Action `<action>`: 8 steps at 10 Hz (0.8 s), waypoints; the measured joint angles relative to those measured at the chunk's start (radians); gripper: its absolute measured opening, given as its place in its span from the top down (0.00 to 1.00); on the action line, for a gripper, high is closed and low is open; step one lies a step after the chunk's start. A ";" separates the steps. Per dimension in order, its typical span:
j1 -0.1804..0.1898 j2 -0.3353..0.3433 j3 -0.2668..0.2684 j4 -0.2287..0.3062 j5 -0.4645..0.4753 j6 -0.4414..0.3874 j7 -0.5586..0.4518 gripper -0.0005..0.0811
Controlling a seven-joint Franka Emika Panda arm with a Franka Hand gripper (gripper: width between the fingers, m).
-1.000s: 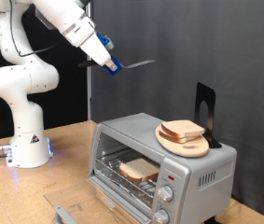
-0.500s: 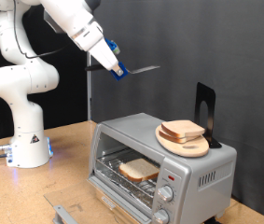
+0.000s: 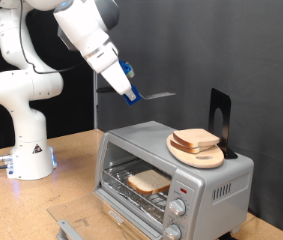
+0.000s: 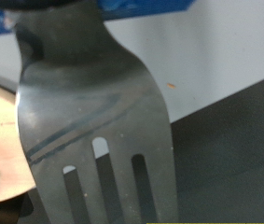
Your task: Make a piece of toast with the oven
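Gripper (image 3: 129, 93) clamped on slotted metal spatula (image 3: 157, 96), held high above the oven (image 3: 176, 170). One piece of toast (image 3: 149, 181) on the rack inside, door down. More bread on round board (image 3: 197, 154) atop oven, right.

White arm (image 3: 26, 85) at left; blue gripper (image 3: 129, 84) upper centre with a dark grey slotted spatula (image 4: 99, 131), streaked with pale glints. Silver-grey oven (image 3: 176, 180), lower right, pale beige toast (image 3: 149, 181) with tan crust inside; more tan-crusted bread (image 3: 196, 139) on a light-wood board (image 3: 197, 157) on top. Black backdrop (image 3: 241, 50), wood-tone table (image 3: 41, 205)
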 joint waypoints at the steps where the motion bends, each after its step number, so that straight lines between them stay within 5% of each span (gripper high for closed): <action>1: 0.000 0.021 0.008 -0.006 0.008 0.023 -0.012 0.58; 8: 0.025 0.124 0.037 -0.045 0.087 0.139 -0.105 0.58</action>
